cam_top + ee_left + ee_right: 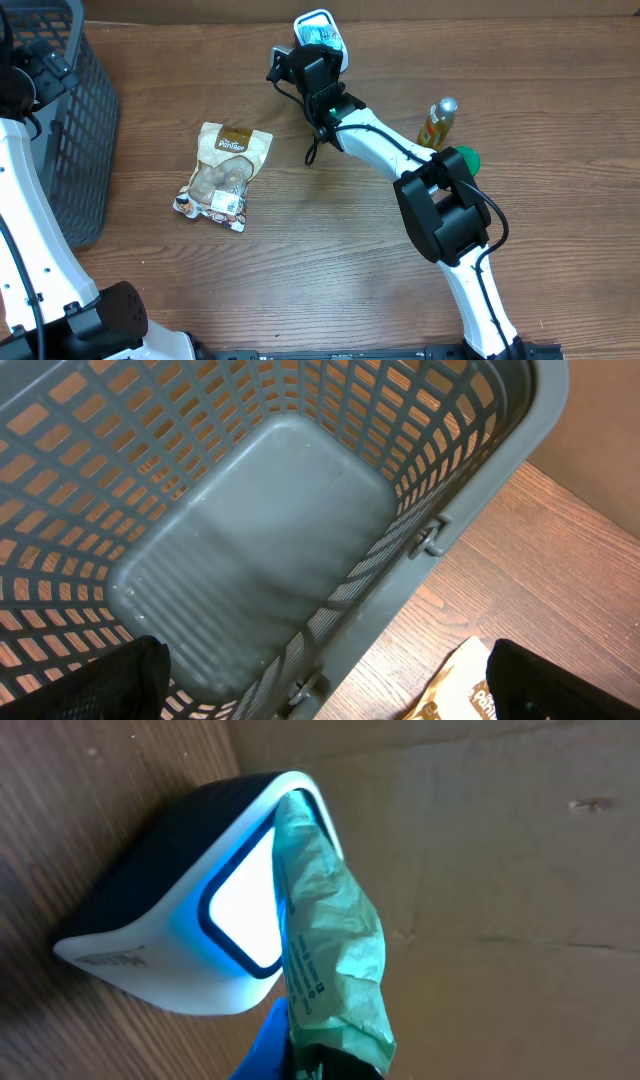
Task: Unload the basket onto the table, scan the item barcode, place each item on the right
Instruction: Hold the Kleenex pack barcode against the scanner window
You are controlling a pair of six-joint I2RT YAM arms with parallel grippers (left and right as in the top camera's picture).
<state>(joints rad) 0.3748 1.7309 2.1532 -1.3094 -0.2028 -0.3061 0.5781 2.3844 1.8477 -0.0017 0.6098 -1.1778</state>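
1. In the right wrist view you cannot see the right gripper [312, 52] fingertips. They are cut off at the bottom edge. Only a dark patch and a blue strip show at the foot of the green packet [335, 930]; you cannot tell what the strip is.
2. From overhead, the gripper body hides most of the packet. Only a teal sliver shows against the scanner [150, 950].
3. There is small print along the packet's near edge, too fine to read. You cannot tell whether it is the barcode.
4. Of the left gripper [325, 690] you see only two dark fingers [110, 680] in the lower corners of its wrist view.
5. The right fingers are pressed together, pinching the packet's lower end. The packet rises from them, crumpled, off the table, just in front of the scanner's lit window and overlapping one edge of it. You cannot tell whether it touches the window.
6. The scanner sits at the far middle of the table [330, 260].
7. The right arm reaches diagonally from the near right edge to the scanner. A bottle [438, 122] and a green round object [464, 158] lie just beside its elbow.
8. The left gripper hangs above the grey basket [470, 470], looking into it, with fingers spread wide and nothing between them.
9. A snack bag [225, 170] lies flat on the table between the basket and the right arm.
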